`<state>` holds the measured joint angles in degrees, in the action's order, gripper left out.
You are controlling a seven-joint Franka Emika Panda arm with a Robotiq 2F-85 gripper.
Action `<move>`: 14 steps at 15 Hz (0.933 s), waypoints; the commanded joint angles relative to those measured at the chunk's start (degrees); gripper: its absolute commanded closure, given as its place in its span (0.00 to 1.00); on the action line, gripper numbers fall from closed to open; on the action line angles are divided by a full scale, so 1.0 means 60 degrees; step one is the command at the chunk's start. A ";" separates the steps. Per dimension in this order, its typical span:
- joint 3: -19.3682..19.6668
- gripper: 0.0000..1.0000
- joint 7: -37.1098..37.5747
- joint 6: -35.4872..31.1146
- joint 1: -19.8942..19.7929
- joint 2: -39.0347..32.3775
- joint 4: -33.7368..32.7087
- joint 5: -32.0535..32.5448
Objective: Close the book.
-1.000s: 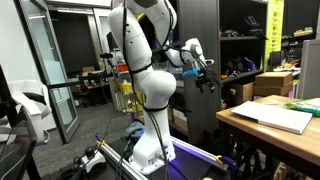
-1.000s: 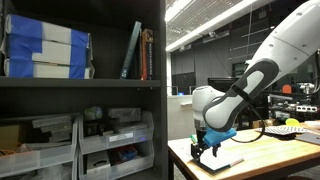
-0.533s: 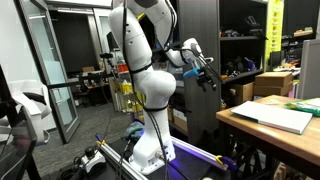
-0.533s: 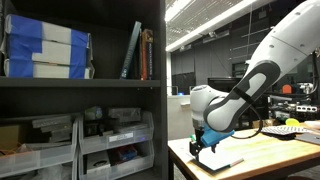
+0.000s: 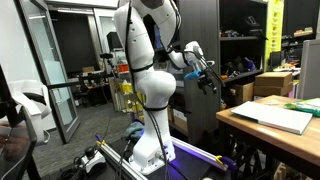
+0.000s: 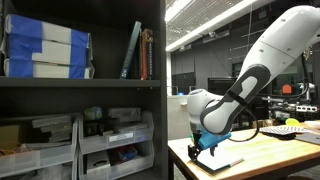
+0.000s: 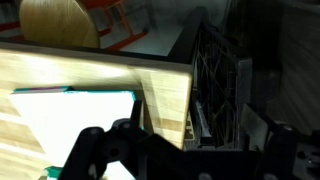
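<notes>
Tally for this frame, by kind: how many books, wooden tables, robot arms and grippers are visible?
book: at least 3
wooden table: 1
robot arm: 1
gripper: 1
Total: at least 6

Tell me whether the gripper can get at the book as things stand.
Probably yes. In an exterior view the gripper hangs close above the book near the corner of the table, with nothing visible between them; the wrist view shows its white page just ahead.

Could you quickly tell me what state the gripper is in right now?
Gripper: open, holding nothing, hovering by the book.
</notes>
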<state>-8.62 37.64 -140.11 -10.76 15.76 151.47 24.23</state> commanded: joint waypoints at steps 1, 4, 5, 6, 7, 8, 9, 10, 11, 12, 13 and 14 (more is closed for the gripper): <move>0.0156 0.00 0.0137 0.0254 0.0201 -0.0505 -0.0518 -0.0094; 0.0221 0.00 0.0327 0.0322 0.0262 -0.0769 -0.0831 -0.0026; 0.0249 0.00 0.0401 0.0360 0.0290 -0.0840 -0.0924 -0.0008; 0.0267 0.00 0.0508 0.0407 0.0306 -0.0883 -0.0988 0.0029; 0.0292 0.00 0.0598 0.0433 0.0327 -0.0877 -0.0986 0.0066; 0.0317 0.00 0.0680 0.0452 0.0354 -0.0907 -0.1027 0.0082; 0.0338 0.00 0.0763 0.0481 0.0384 -0.0923 -0.1050 0.0091; 0.0346 0.00 0.0876 0.0512 0.0389 -0.0940 -0.1081 0.0169; 0.0353 0.00 0.1015 0.0562 0.0388 -0.0932 -0.1109 0.0255; 0.0355 0.00 0.1115 0.0618 0.0384 -0.0924 -0.1128 0.0307; 0.0373 0.00 0.1031 0.0793 0.0452 -0.0946 -0.1167 0.0107; 0.0441 0.00 0.0542 0.1154 0.0608 -0.1010 -0.1241 -0.0408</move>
<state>-7.15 42.31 -137.53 -9.48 10.54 145.65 24.53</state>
